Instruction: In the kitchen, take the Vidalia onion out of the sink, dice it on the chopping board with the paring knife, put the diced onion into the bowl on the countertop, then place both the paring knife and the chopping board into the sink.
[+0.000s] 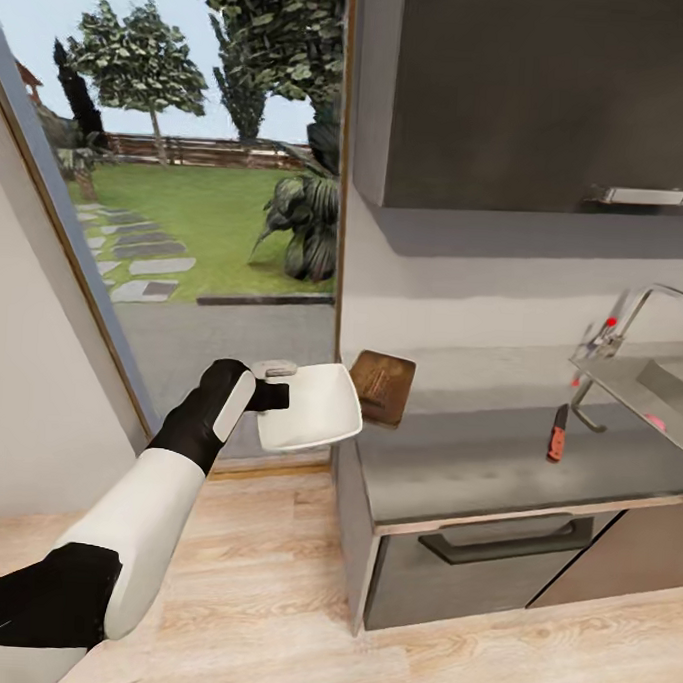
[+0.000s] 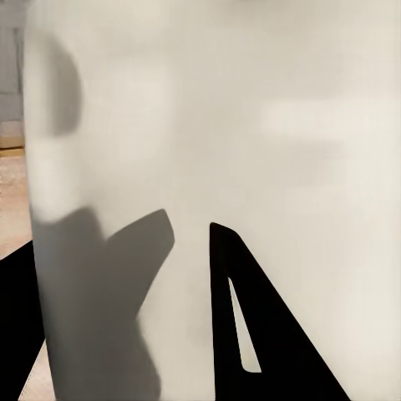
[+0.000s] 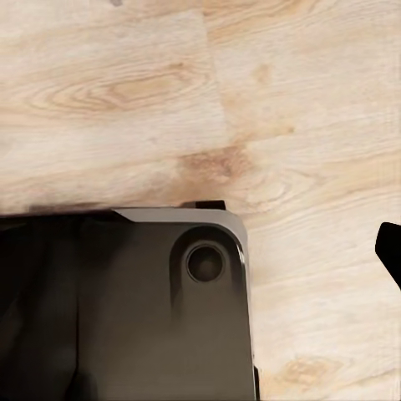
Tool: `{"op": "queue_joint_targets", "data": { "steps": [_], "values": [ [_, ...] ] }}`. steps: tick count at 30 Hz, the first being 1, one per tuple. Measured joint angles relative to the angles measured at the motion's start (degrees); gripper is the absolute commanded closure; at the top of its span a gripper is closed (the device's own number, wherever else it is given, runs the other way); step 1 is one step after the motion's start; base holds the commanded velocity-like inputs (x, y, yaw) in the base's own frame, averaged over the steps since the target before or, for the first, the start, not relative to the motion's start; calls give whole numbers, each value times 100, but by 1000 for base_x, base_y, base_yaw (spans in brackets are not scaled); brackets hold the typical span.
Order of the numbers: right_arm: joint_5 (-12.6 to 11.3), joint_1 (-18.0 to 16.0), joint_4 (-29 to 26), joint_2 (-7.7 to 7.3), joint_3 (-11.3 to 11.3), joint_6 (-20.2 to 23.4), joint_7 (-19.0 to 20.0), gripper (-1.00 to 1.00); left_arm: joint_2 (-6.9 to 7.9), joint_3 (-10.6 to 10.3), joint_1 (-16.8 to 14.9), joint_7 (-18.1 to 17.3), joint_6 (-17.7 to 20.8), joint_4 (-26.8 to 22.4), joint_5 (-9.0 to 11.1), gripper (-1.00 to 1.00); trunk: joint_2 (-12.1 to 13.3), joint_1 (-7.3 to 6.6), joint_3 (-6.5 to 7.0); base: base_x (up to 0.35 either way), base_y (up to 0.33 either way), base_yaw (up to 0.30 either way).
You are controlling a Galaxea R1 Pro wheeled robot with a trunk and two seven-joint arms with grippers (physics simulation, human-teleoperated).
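Note:
My left gripper (image 1: 279, 392) is shut on the rim of the white bowl (image 1: 318, 408), holding it in the air just off the countertop's (image 1: 475, 464) left end. Up close in the left wrist view, the bowl (image 2: 251, 125) spreads pale behind one dark finger (image 2: 267, 334). Behind the bowl, the brown chopping board (image 1: 383, 386) lies on the countertop's left end. The red-handled paring knife (image 1: 557, 433) rests on the counter near the sink (image 1: 669, 394). A pinkish spot, the Vidalia onion (image 1: 657, 422), shows in the basin at the right edge. The chrome tap (image 1: 644, 302) stands behind it.
A dark wall cabinet (image 1: 535, 91) hangs over the counter. A drawer with a dark handle (image 1: 506, 542) sits below the slab. A glass door to a garden (image 1: 187, 223) is on the left. The right wrist view looks down at the wooden floor (image 3: 251, 100) and my dark base (image 3: 125, 309).

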Motion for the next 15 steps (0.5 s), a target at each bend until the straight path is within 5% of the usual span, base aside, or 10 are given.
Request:
{"op": "queue_joint_targets", "data": {
  "steps": [15],
  "values": [
    [0,0,0,0,0,0,0,-100,0,0,-2,-1,0,5,1,100,0,-1,85,121,277,-126]
  ]
}}
